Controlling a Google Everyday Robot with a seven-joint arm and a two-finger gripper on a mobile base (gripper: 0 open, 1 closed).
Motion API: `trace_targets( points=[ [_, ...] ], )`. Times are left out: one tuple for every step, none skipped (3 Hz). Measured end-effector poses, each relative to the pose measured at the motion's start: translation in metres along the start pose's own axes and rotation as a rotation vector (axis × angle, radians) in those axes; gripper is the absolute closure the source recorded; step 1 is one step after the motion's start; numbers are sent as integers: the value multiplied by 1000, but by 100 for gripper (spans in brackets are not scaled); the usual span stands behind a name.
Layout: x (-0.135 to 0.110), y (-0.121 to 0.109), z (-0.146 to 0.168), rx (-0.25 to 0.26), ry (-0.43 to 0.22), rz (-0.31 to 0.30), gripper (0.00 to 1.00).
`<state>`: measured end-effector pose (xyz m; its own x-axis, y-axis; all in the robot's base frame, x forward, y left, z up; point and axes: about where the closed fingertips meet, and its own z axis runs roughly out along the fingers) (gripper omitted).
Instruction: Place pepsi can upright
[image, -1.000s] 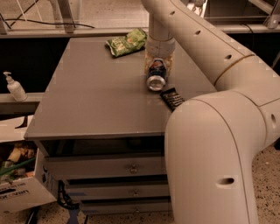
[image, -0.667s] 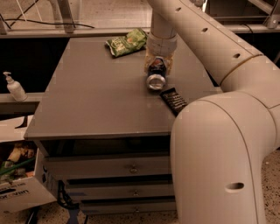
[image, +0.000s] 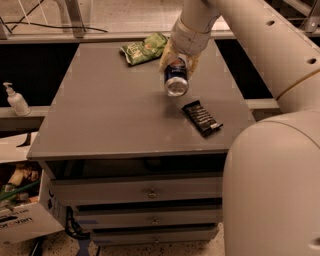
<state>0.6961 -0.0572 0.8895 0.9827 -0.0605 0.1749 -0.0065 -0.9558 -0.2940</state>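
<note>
The pepsi can (image: 176, 79) is dark blue with a silver end facing the camera. It is tilted on its side, held a little above the grey table top (image: 110, 115) at its right middle. My gripper (image: 177, 62) reaches down from the upper right and is shut on the can's far end, with its yellowish fingers (image: 167, 56) on both sides of the can.
A green chip bag (image: 145, 48) lies at the table's back. A flat black snack bar (image: 201, 118) lies just right and in front of the can. Drawers (image: 150, 192) sit under the table. A soap bottle (image: 16, 99) and a cardboard box (image: 22, 220) stand at left.
The can's near end has lifted off the table and the gripper with the can has risen slightly. The camera view has not shifted.
</note>
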Motion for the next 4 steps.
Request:
trace_targets(
  points=[
    [2, -4, 5, 12, 3, -1, 100],
    [3, -5, 1, 68, 45, -38, 100],
    [6, -10, -8, 124, 149, -97, 100],
    [8, -21, -17, 182, 276, -166, 100]
  ],
)
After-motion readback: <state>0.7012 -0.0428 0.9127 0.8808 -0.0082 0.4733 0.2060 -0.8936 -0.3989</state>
